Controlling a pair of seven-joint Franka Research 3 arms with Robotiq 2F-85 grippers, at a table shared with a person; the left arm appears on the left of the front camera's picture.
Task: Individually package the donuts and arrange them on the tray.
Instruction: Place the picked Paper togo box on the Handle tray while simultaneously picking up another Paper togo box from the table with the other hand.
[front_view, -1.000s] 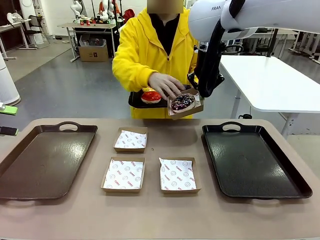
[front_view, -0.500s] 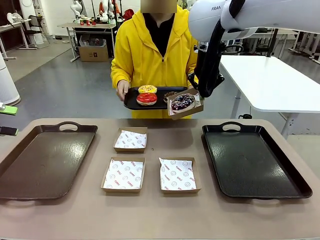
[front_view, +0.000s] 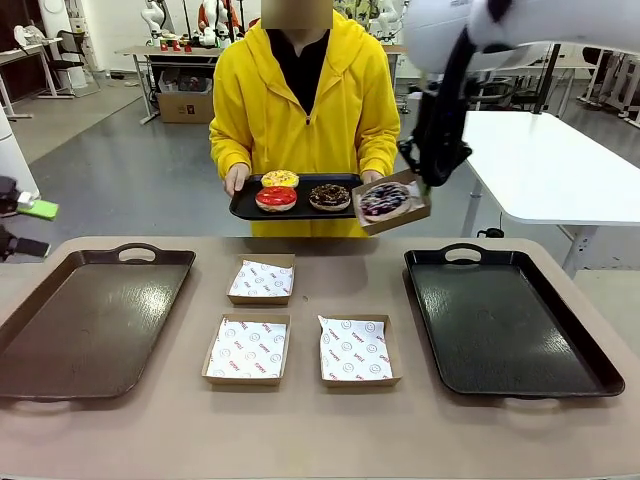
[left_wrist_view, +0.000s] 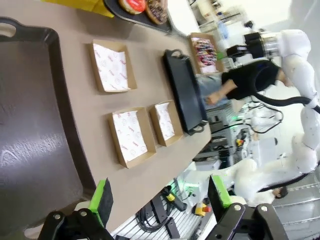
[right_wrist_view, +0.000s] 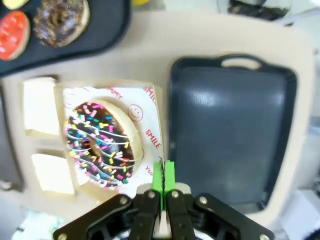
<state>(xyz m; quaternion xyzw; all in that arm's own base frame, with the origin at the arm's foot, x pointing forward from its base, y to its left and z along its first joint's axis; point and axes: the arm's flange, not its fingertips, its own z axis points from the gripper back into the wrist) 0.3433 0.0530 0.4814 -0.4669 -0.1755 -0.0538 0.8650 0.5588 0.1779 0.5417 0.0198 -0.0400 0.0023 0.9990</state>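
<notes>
My right gripper is shut on the edge of a paper-lined box, held in the air above the table's far edge. In the box lies the dark purple sprinkled donut. The person holds a small black tray bearing the yellow donut, the red donut and the chocolate donut. The large black tray lies bare, below and to the right of the held box. My left gripper hangs open at the far left with nothing between its fingers.
Three paper-lined boxes with nothing in them sit mid-table. A large brown tray lies at the left. A white table stands behind at the right.
The person's hand left the purple donut and now holds the small tray with both hands. My right gripper carried the boxed donut a little to the right. My left gripper came a little further into the front view.
</notes>
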